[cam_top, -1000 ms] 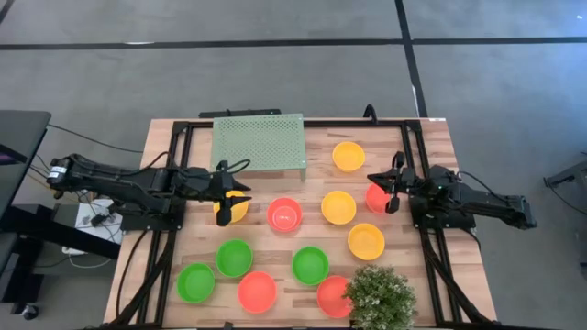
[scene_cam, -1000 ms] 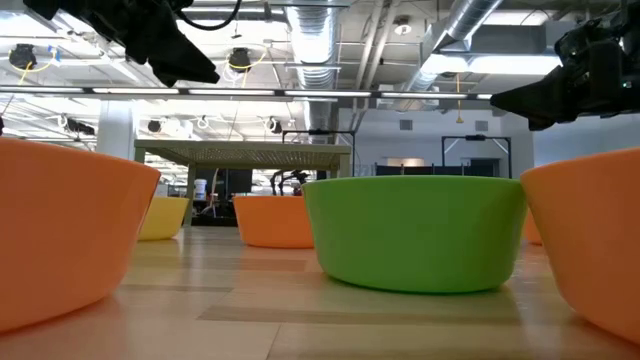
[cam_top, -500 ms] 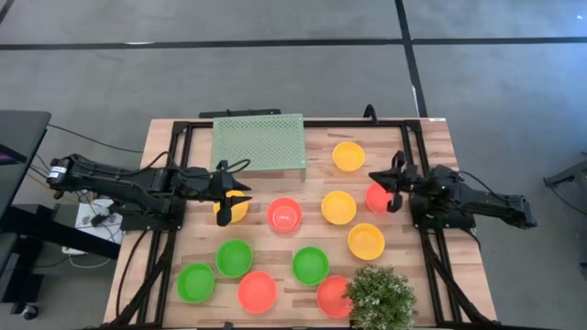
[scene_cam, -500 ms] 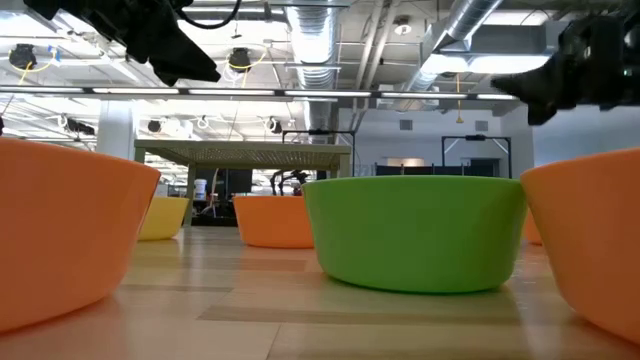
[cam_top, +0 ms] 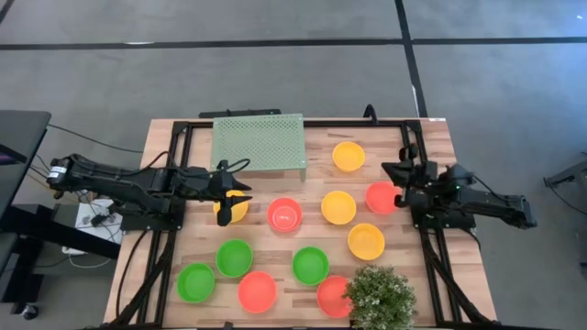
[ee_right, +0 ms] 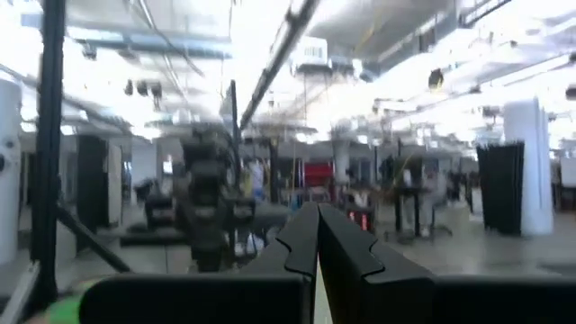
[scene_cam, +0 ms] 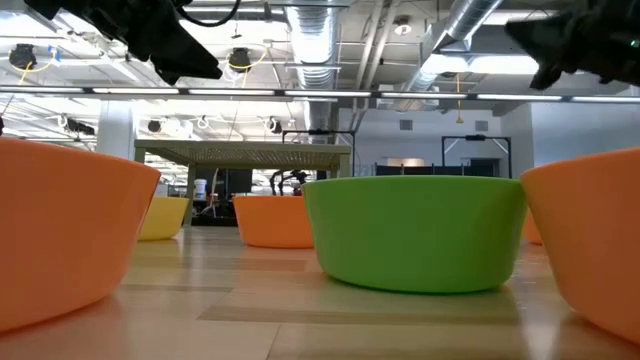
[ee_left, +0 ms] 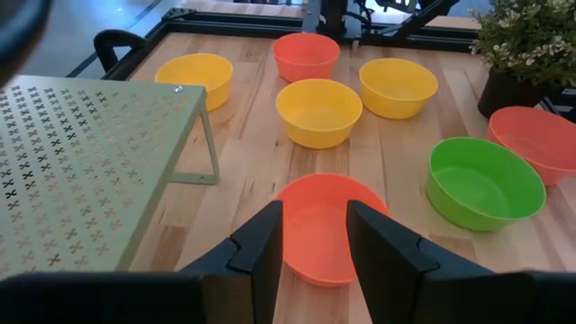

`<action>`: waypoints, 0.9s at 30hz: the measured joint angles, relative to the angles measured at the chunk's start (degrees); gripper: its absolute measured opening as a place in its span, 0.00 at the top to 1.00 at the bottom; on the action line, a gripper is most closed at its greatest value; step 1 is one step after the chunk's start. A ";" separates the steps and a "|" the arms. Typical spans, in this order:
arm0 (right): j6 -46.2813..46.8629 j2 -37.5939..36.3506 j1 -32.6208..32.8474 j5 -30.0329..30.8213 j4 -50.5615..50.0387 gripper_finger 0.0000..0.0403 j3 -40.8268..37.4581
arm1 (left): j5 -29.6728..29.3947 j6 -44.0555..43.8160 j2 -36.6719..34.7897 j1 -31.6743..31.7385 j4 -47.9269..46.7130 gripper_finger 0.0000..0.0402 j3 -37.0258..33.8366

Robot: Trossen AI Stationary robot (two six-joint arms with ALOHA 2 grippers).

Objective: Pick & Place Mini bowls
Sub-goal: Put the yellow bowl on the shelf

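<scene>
Since a second ago the right gripper (cam_top: 401, 171) has drawn back off the red bowl (cam_top: 380, 196) at the worktop's (cam_top: 431, 266) three o'clock side, fingers together. Left gripper (cam_top: 231, 192) hovers over a yellow bowl (cam_top: 234, 211) at nine o'clock, fingers apart. All mini bowls (cam_top: 310, 265) sit upright, mouths up, empty, spread across the worktop. No writing is readable.

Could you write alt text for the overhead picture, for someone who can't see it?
Eleven mini bowls, yellow, red and green, dot a wooden table between two dark robot arms. A perforated stand sits at the back, a plant in front.
</scene>
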 joint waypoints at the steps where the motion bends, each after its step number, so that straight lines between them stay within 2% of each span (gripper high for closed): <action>1: 0.39 0.02 0.06 -1.43 1.86 0.99 0.00 | 0.00 -0.01 0.00 0.00 0.06 0.69 0.00; 4: 0.45 0.13 0.65 -5.62 4.33 0.98 1.05 | 0.00 -0.18 0.00 0.00 0.42 0.69 0.00; 8: 0.48 4.06 1.93 -5.82 3.63 0.91 4.43 | 0.01 -0.22 0.00 0.00 1.87 0.69 0.00; 11: 0.61 10.81 3.20 -5.80 3.70 0.84 7.99 | -0.20 -0.07 0.00 0.00 2.07 0.69 0.00; 16: 2.07 27.28 5.84 -5.78 2.35 0.76 16.32 | -0.79 0.49 0.00 0.49 2.41 0.69 0.00; 19: 2.33 35.77 6.80 -5.76 -7.99 0.74 24.33 | -0.85 1.20 0.00 0.55 2.39 0.69 0.02; 25: 5.43 51.37 6.52 -5.29 -41.25 0.72 40.89 | -0.90 4.29 -1.36 0.55 2.00 0.69 0.50; 27: 8.54 56.01 6.54 -3.74 -46.21 0.72 44.69 | -0.90 4.26 -2.40 0.52 2.02 0.69 0.74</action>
